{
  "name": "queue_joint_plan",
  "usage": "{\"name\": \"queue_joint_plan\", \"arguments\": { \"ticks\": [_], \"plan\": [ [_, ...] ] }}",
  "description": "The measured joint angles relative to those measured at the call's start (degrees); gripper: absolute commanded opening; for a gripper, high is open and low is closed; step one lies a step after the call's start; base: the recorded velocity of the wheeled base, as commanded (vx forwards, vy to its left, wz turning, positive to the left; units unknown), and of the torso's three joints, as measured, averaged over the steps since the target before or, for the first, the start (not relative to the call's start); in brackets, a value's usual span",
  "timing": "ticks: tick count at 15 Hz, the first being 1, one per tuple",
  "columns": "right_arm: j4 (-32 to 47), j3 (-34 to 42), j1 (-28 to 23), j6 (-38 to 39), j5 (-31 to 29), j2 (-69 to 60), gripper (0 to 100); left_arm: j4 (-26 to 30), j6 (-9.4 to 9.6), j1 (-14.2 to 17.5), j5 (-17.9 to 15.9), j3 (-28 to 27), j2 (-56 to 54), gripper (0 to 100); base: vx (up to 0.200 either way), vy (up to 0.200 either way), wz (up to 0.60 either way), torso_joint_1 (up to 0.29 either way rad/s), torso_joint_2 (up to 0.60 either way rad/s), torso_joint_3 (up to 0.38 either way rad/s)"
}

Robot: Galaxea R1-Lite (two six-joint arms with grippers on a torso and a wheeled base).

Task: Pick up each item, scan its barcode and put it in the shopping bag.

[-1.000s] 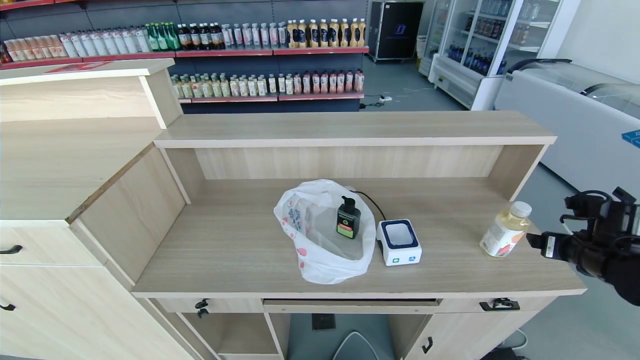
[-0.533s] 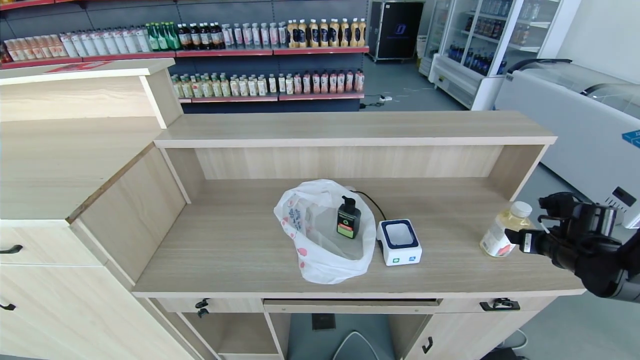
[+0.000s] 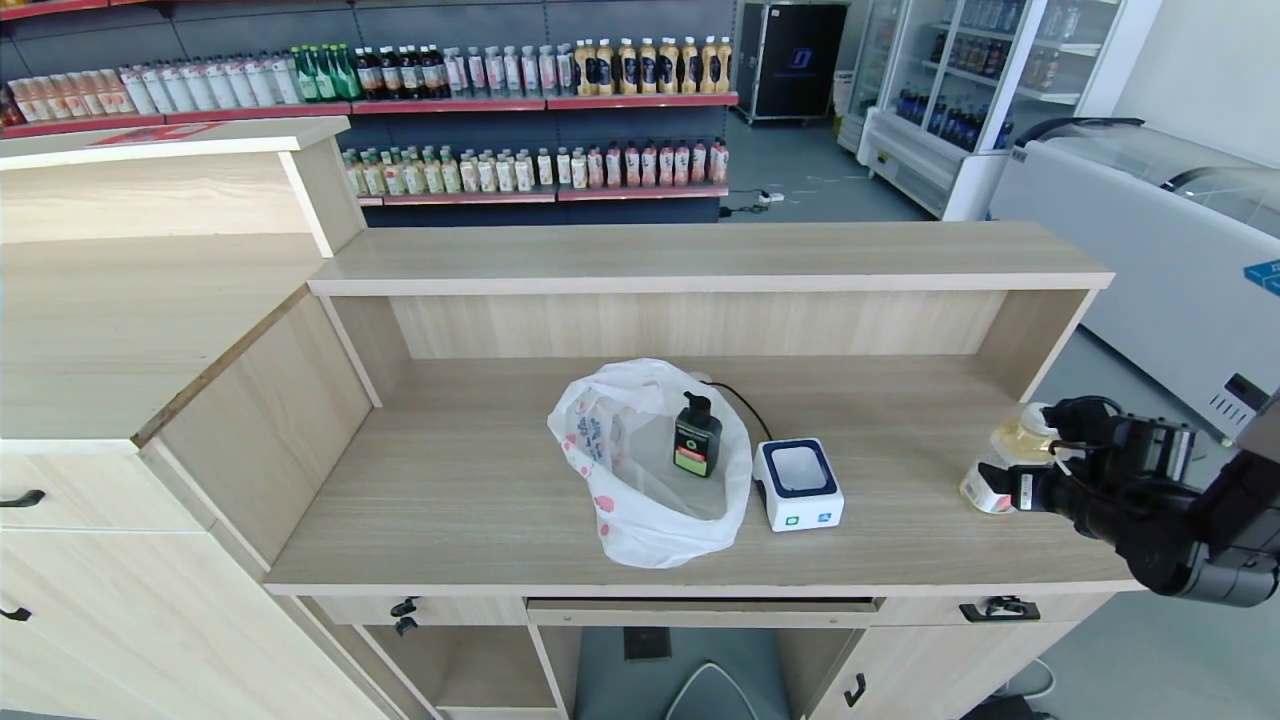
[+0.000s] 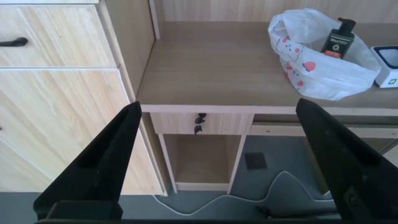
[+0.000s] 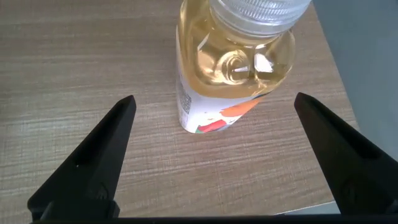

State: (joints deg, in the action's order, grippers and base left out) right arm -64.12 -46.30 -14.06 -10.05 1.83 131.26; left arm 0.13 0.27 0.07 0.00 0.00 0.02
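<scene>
In the head view the clear, white-capped plastic bottle of yellow drink stands near the pale wooden counter's right edge, at the right gripper. The right wrist view shows it between wide-spread fingers, untouched; in the left wrist view the left gripper gapes too

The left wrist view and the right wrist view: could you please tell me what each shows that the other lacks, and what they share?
Left wrist view adds the shopping bag holding a black pump bottle, a corner of the scanner, and the open left pincer. Right wrist view adds the yellow drink bottle, upright within the open right pincer. Both share the wooden counter.
</scene>
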Motion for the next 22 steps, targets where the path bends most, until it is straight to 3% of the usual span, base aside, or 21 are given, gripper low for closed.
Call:
{"name": "queue_joint_plan", "arguments": {
  "ticks": [22],
  "plan": [
    [-15.2, -2.9, 1.8, -6.6, 0.9, 10.5, 100, 0.0, 0.00, 0.0, 0.0, 0.0, 0.0, 100, 0.000, 0.000, 0.00, 0.000, 0.00, 0.000]
  ]
}}
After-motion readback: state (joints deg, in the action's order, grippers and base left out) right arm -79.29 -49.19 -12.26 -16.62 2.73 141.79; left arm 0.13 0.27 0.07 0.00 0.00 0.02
